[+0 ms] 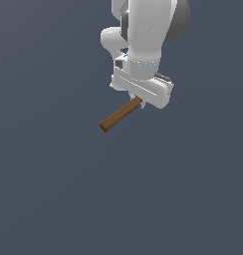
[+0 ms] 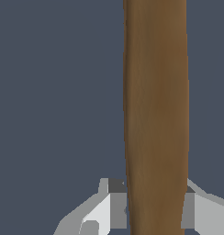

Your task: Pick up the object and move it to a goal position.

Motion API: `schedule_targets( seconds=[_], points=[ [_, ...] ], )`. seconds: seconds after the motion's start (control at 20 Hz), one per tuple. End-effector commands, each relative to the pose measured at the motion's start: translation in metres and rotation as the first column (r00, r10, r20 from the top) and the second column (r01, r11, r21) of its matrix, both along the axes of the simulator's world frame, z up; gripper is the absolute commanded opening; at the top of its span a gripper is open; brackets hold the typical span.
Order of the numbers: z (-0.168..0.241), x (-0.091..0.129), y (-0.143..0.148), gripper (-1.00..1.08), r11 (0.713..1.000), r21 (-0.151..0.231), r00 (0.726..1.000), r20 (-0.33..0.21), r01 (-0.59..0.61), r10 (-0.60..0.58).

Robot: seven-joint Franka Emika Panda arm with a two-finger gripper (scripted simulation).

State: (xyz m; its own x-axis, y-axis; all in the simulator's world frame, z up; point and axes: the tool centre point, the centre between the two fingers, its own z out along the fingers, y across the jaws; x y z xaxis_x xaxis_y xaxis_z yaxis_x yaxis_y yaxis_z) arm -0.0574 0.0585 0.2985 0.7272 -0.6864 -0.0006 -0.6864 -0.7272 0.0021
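You see the gripper (image 1: 140, 99) just above the frame's centre in the exterior view, its jaws clamped on the hammer (image 1: 118, 115). The brown handle slants down toward the exterior view's left. In the wrist view, both fingers (image 2: 114, 206) press the handle's sides.

Item count: 1 hammer (image 1: 119, 115), wooden handle only visible, head hidden behind gripper. 1 robot arm (image 1: 146, 30) w/ 1 gripper (image 1: 140, 100). 2 fingers (image 2: 114, 204), one per side of handle.
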Motion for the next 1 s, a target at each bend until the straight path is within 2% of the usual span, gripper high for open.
schedule_targets(
  seconds=[0.0, 0.45, 0.95],
  points=[
    [0.028, -0.011, 0.012, -1.0, 1.0, -0.001, 1.0, 0.003, 0.001, -0.001],
    [0.103, -0.041, 0.047, -1.0, 1.0, -0.001, 1.0, 0.003, 0.001, -0.001],
    [0.139, -0.052, 0.065, -1.0, 1.0, 0.0, 1.0, 0.002, 0.0, 0.0]
  ],
)
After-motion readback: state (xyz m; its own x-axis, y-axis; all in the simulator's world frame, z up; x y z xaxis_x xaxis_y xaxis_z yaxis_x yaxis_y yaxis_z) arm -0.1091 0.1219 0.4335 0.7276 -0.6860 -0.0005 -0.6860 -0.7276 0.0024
